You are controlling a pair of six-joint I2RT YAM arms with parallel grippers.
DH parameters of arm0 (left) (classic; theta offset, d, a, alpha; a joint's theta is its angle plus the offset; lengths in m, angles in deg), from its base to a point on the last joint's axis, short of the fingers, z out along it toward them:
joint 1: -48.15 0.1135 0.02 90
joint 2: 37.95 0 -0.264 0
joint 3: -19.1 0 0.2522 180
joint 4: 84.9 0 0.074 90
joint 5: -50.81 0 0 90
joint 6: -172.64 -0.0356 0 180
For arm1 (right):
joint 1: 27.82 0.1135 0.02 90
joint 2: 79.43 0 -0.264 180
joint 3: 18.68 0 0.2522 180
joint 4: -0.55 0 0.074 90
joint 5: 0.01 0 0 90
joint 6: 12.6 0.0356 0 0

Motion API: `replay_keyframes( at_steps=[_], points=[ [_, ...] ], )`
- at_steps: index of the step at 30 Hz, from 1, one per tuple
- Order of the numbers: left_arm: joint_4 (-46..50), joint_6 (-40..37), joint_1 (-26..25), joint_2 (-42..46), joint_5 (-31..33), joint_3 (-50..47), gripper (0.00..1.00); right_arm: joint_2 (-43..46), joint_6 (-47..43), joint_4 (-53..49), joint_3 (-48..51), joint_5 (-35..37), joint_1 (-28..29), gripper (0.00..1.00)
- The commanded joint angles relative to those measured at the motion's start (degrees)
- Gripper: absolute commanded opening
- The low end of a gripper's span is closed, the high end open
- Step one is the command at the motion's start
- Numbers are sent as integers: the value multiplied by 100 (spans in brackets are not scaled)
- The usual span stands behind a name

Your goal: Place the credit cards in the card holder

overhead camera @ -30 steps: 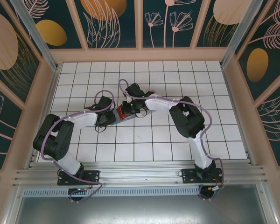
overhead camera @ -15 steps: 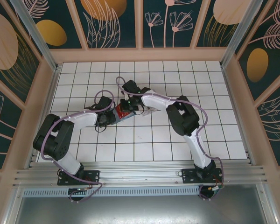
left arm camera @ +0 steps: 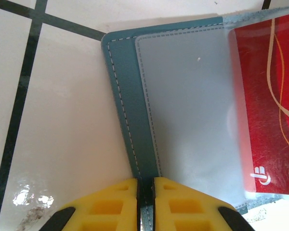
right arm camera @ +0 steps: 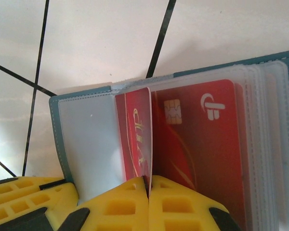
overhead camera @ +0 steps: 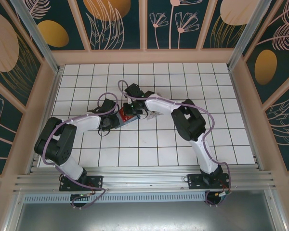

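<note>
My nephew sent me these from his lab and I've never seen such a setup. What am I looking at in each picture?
Two robot arms are bolted at the near edge of a white tiled table. The overhead picture looks down on both. The other two come from a camera on each wrist, so the yellow pieces at bottom centre are that arm's own claw. The left claw pinches the edge of an open teal card holder with clear sleeves. The right claw pinches a red card, tilted up at the sleeves. A second red card already sits in a sleeve.
</note>
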Motion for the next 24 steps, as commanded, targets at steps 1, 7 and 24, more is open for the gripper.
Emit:
replay_keyframes(
  at_steps=[1,7,24],
  points=[
    [-191,-53,30,-931,55,-326,15,-241,-214,-734,456,192,286,0],
    [-94,-47,32,-1047,208,-187,15,-218,-291,-819,452,88,416,0],
    [92,6,601,-797,560,68,35,-237,-147,-347,845,-6,175,0]
  ],
)
